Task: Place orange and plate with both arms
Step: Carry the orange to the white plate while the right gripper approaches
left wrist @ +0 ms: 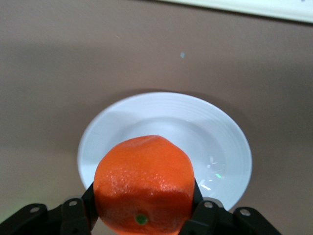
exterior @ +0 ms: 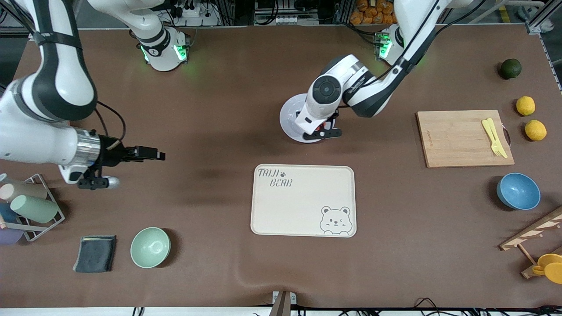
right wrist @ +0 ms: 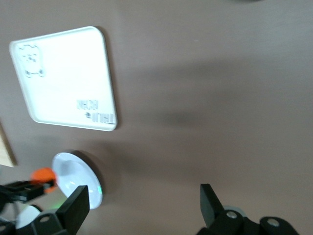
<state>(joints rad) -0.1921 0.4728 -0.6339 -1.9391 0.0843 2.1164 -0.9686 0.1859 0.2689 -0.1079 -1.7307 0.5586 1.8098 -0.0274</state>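
Observation:
The orange point(left wrist: 144, 183) is bright red-orange with dimpled skin. My left gripper point(left wrist: 144, 196) is shut on it and holds it just above the plate point(left wrist: 220, 142), a glossy white round plate on the brown mat. In the front view the left gripper point(exterior: 322, 131) sits over the plate point(exterior: 287, 116), and the wrist hides the orange. My right gripper point(exterior: 153, 153) is open and empty over bare mat toward the right arm's end of the table. The right wrist view shows the right gripper point(right wrist: 144, 203) open, with the plate point(right wrist: 73, 178) and orange point(right wrist: 43, 175) farther off.
A cream bear-printed tray point(exterior: 303, 199) lies nearer the front camera than the plate. A cutting board point(exterior: 461, 138) with yellow cutlery, a blue bowl point(exterior: 518, 191), two lemons point(exterior: 525, 105) and a dark green fruit point(exterior: 510, 68) are at the left arm's end. A green bowl point(exterior: 150, 247), dark cloth point(exterior: 95, 253) and cup rack point(exterior: 33, 206) are at the right arm's end.

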